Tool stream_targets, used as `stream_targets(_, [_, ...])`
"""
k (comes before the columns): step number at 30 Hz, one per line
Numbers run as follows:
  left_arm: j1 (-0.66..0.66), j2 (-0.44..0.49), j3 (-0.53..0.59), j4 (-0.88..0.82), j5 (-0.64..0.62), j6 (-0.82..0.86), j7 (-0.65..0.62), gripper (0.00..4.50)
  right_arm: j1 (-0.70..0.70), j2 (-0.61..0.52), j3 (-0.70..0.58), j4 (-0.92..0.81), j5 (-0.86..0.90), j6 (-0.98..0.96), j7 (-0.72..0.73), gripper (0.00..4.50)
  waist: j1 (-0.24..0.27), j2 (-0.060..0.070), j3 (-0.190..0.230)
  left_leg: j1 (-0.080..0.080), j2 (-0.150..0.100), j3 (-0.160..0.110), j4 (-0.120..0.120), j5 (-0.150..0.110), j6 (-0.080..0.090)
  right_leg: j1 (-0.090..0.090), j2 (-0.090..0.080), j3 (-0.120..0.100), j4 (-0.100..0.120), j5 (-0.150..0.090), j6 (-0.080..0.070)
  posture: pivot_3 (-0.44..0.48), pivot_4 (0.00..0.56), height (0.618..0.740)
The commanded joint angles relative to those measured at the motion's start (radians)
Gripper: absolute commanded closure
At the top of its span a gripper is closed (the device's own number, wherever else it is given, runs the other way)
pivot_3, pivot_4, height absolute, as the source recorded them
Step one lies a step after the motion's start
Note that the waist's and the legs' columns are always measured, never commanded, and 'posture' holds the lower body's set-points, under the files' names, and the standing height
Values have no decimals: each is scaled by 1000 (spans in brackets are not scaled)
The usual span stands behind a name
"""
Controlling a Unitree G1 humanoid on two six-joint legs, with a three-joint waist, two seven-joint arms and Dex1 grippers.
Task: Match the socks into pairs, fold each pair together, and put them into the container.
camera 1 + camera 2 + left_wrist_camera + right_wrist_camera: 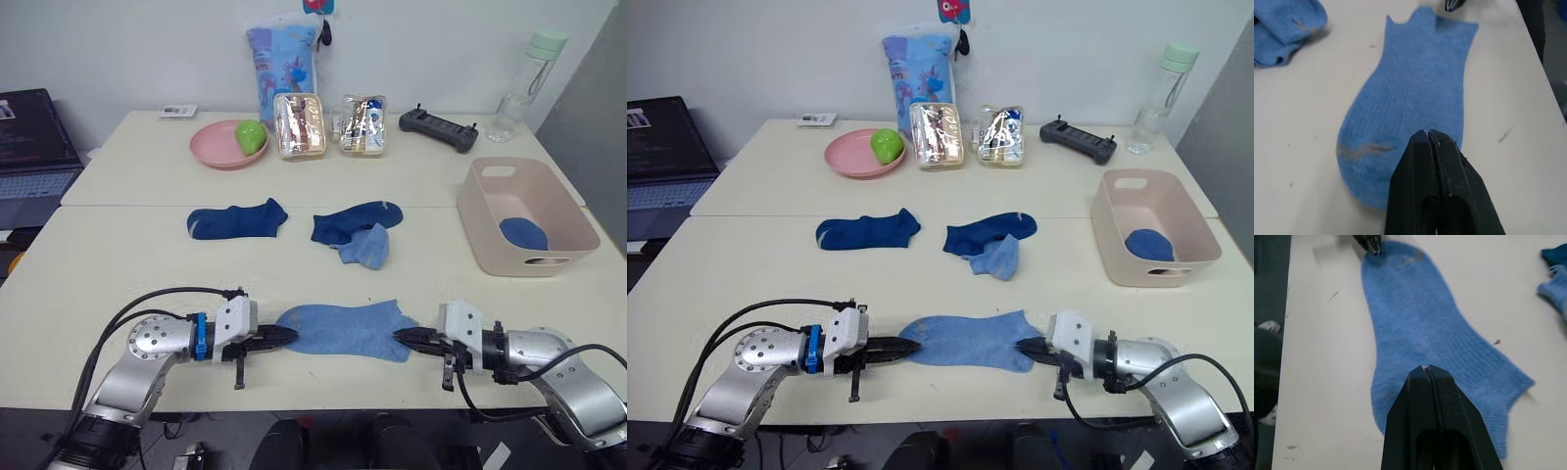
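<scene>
A light sock [343,329] is shown flat at the lower centre of the table [118,255], stretched between the two grippers. The left gripper [284,338] is closed at the toe end; the right gripper [404,336] is closed at the cuff end. In the wrist views each pair of fingers is pressed together over the sock's edge, though whether cloth is actually pinched or merely pressed down cannot be told.

Both forearms are held low and nearly level, pointing inward toward each other from the lower left and lower right.

The step in hand is judged to be the spreading of this sock before pairing. A second light sock [365,247] is seen at mid-frame, partly over a dark sock [353,221]; another dark sock [235,219] lies to its left. The container [490,211] stands at the right, with a folded blue bundle [524,233] already inside.

Next, the matching light sock would need to be fetched and laid on this one.
</scene>
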Motion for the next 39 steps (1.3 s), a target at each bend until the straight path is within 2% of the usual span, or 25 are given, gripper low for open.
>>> stream_targets(1, [13, 3, 2, 10, 18, -21, 17, 4489, 18, -37, 22, 8, -75, -34, 4, 4500, 0, 0, 0, 0, 0, 0, 0, 0, 0, 0, 0, 0, 0, 0, 0, 0, 150, 740])
stream_targets(4, [36, 10, 17, 28, 5, -24, 11, 4489, 46, -71, 4, 26, -93, -55, 10, 4500, 1, 0, 0, 0, 0, 0, 0, 0, 0, 0, 0, 0, -1, 0, 0, 0, 150, 740])
stream_targets(7, [71, 6, 48, -12, -50, -4, 10, 4489, 81, -64, -87, -11, 36, 0, 19, 4500, 1, 0, 0, 0, 0, 0, 0, 0, 0, 1, 0, 0, -1, 0, 0, 0, 150, 740])
stream_targets(10, [91, -18, 135, -128, -178, 135, 98, 4489, 82, -40, -229, -74, 208, 116, -13, 4500, 1, 0, 1, 0, 0, 0, 0, 0, 0, 0, 0, 0, -1, 0, 0, 0, 150, 740])
stream_targets(13, [81, -34, 199, -154, -221, 206, 177, 4489, 57, -23, -302, -72, 225, 152, -72, 4500, 1, 0, 0, 0, 0, -1, 1, 0, 0, 1, 0, 0, 0, 0, 0, 0, 150, 740])
stream_targets(16, [32, -74, 273, -106, -223, 224, 294, 3617, 17, -13, -340, -25, 176, 142, -142, 3560, 1, 0, 0, 1, 0, -1, 1, 0, 0, 1, 0, 0, 0, 0, 0, 0, 150, 740])
stream_targets(20, [5, -129, 315, 19, -126, 133, 419, 2393, 20, 9, -327, 50, 92, 90, -198, 2182, 2, -1, 0, 1, 0, 0, 1, 0, 0, 1, 0, 0, 0, 0, 0, 0, 150, 740])
stream_targets(26, [40, -146, 335, 53, -105, 88, 445, 562, 29, 46, -340, 94, 55, 52, -224, 164, 1, -1, 0, -1, 0, 1, -1, 0, 0, -2, 0, 1, -1, 0, 0, 0, 150, 740])
stream_targets(28, [43, -145, 332, 53, -104, 82, 444, 14, 31, 58, -326, 107, 38, 29, -222, 0, 1, -1, 0, -1, 0, 1, -1, 0, 0, -2, 0, 1, -1, 0, 0, 0, 150, 740])
stream_targets(39, [-2, -145, 307, 14, -107, 99, 444, 14, -27, 85, -284, 88, 26, 46, -232, 0, 1, 0, 0, 0, 0, 1, 0, 0, 0, 0, 0, 1, 1, 0, 0, 0, 150, 740])
